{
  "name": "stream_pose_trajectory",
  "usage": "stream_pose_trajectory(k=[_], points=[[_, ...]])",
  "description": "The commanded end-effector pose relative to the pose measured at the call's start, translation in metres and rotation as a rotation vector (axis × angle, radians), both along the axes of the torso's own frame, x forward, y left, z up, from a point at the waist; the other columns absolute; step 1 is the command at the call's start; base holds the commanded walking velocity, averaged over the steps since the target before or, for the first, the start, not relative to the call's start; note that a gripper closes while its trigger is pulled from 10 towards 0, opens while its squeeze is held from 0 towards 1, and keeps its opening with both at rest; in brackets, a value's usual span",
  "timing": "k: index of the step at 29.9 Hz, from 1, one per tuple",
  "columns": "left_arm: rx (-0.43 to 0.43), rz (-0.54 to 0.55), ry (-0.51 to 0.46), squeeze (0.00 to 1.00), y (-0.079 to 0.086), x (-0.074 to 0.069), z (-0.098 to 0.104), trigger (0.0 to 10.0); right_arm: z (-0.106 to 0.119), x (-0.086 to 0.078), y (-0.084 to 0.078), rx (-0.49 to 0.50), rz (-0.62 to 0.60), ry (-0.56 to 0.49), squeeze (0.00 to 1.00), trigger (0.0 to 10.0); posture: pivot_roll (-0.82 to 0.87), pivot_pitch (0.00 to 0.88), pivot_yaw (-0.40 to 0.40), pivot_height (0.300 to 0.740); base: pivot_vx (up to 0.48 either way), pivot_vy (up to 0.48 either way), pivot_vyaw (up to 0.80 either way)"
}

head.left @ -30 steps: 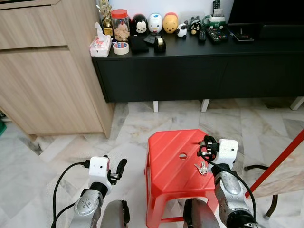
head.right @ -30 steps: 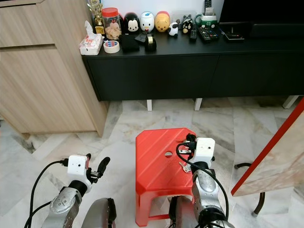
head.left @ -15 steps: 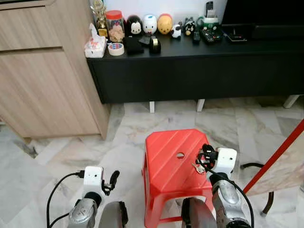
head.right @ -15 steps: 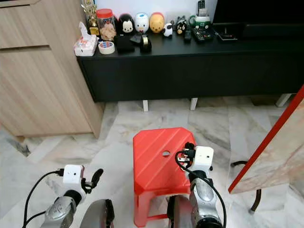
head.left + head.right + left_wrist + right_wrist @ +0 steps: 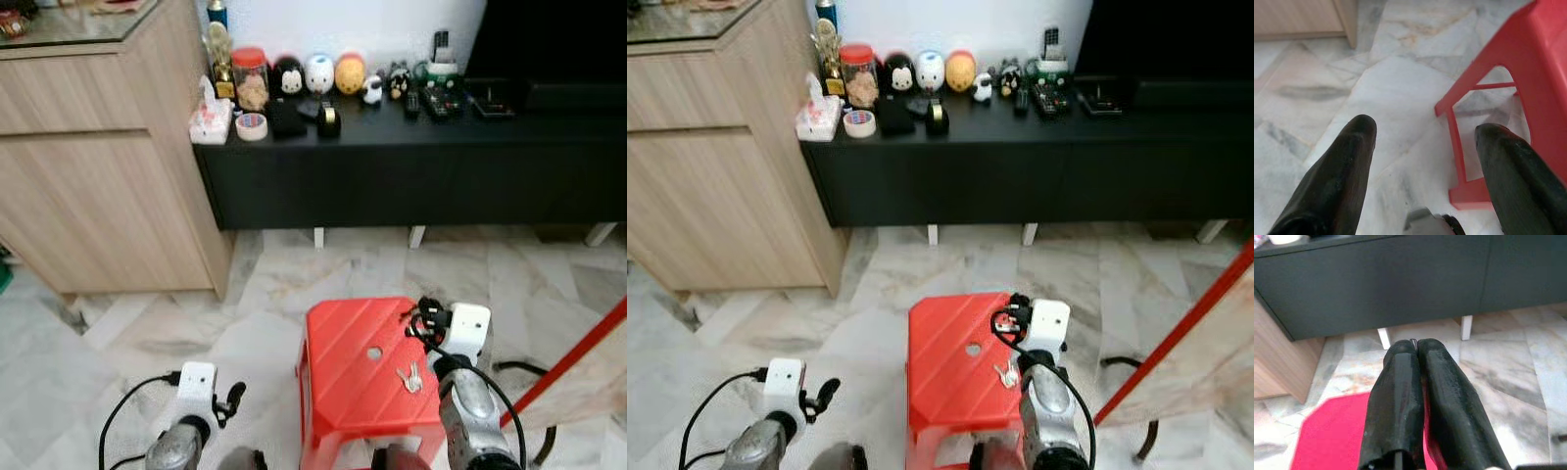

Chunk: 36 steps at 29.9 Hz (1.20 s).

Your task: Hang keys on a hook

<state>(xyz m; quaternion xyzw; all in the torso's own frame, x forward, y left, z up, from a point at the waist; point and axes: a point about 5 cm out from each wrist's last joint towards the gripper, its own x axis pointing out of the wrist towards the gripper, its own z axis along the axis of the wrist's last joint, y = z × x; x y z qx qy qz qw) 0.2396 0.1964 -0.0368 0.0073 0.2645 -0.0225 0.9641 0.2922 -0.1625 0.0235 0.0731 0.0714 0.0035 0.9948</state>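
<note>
Head and wrist views, read left to right. At 9 o'clock stands a wooden cabinet (image 5: 98,166); the left hand (image 5: 1422,161) hangs idle low at 7 o'clock over the marble floor (image 5: 147,313), its two black fingers (image 5: 1334,171) spread wide and holding nothing. At 6 o'clock a red stool (image 5: 353,372) carries the keys (image 5: 410,376), which lie on its seat toward the right edge, just beside the right arm. The right hand (image 5: 1417,352) is raised above the stool; its fingers are pressed together, and a small sliver shows at their tips that cannot be identified. Along 12 o'clock runs a black counter (image 5: 411,147) bearing figurines (image 5: 320,73), a tape roll (image 5: 252,125) and remote controls (image 5: 443,98). Progress, as judged: the keys are not yet picked up, no hook can be made out, so grasping, carrying and hanging all remain.
</note>
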Motion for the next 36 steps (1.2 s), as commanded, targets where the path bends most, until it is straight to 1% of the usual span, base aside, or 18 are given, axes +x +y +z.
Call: stream_pose_trajectory(k=[1,6,9,11,12,13,16,19,20,21,23,24,25,28,34,36], points=[[0.012,0.007,0.071,0.0,0.001,-0.01,-0.01,10.0,-0.002,-0.002,0.0,-0.003,0.012,0.01,0.0,10.0,0.02,0.0,-0.027,0.706,0.0,0.0,0.0],[0.016,0.034,0.159,0.0,0.0,-0.025,-0.022,10.0,-0.004,-0.004,0.002,-0.002,0.014,0.022,0.0,10.0,0.02,0.0,-0.028,0.706,0.0,0.0,0.0],[0.032,0.056,0.185,0.0,0.001,-0.032,-0.027,10.0,-0.005,-0.005,0.002,0.0,0.018,0.027,0.0,10.0,0.01,0.0,-0.027,0.706,0.0,0.0,0.0],[0.029,0.059,0.192,0.0,0.0,-0.034,-0.028,10.0,-0.006,-0.006,0.003,-0.003,0.028,0.029,0.0,10.0,0.02,0.0,-0.027,0.706,0.0,0.0,0.0],[0.03,0.07,0.21,0.0,0.0,-0.038,-0.031,10.0,-0.007,-0.007,0.003,-0.002,0.03,0.033,0.0,10.0,0.02,0.0,-0.028,0.706,0.0,0.0,0.0],[0.03,0.07,0.21,0.0,0.0,-0.038,-0.031,10.0,-0.007,-0.007,0.003,-0.002,0.03,0.033,0.0,10.0,0.02,0.0,-0.028,0.706,0.0,0.0,0.0],[0.039,0.059,0.241,0.0,-0.003,-0.046,-0.036,10.0,-0.011,-0.01,0.0,-0.006,0.021,0.053,0.0,10.0,0.01,0.0,-0.023,0.706,0.0,0.0,0.0],[0.045,0.061,0.253,0.0,-0.001,-0.049,-0.037,10.0,-0.015,-0.012,-0.001,0.007,0.003,0.072,0.0,10.0,0.01,0.0,-0.019,0.706,0.0,0.0,0.0],[0.044,0.094,0.248,0.0,0.004,-0.049,-0.037,10.0,-0.017,-0.013,-0.002,0.013,-0.006,0.084,0.0,10.0,0.01,0.0,-0.016,0.706,0.0,0.0,0.0],[0.044,0.094,0.248,0.0,0.004,-0.049,-0.037,10.0,-0.017,-0.013,-0.002,0.013,-0.006,0.084,0.0,10.0,0.01,0.0,-0.016,0.706,0.0,0.0,0.0],[0.034,0.159,0.237,0.0,0.014,-0.049,-0.035,10.0,-0.021,-0.015,-0.003,0.024,-0.024,0.108,0.0,10.0,0.01,0.0,-0.016,0.706,0.0,0.0,0.0],[0.033,0.173,0.241,0.0,0.018,-0.05,-0.035,10.0,-0.024,-0.018,-0.003,0.034,-0.036,0.128,0.0,10.0,0.01,0.0,-0.014,0.706,0.0,0.0,0.0],[0.048,0.152,0.257,0.0,0.02,-0.053,-0.036,10.0,-0.03,-0.022,-0.004,0.051,-0.053,0.167,0.0,10.0,0.02,0.0,-0.015,0.706,0.0,0.0,0.0],[0.061,0.128,0.273,0.0,0.019,-0.056,-0.038,10.0,-0.034,-0.024,-0.003,0.043,-0.05,0.189,0.0,10.0,0.02,0.0,-0.007,0.706,0.0,0.0,0.0],[0.042,0.127,0.281,0.0,0.013,-0.06,-0.041,10.0,-0.034,-0.023,-0.003,0.051,-0.057,0.189,0.0,10.0,0.01,0.0,-0.003,0.706,0.0,0.0,0.0],[0.034,0.134,0.283,0.0,0.01,-0.06,-0.042,10.0,-0.034,-0.023,-0.002,0.05,-0.056,0.192,0.0,10.0,0.01,0.0,-0.003,0.706,-0.24,0.0,0.0]])
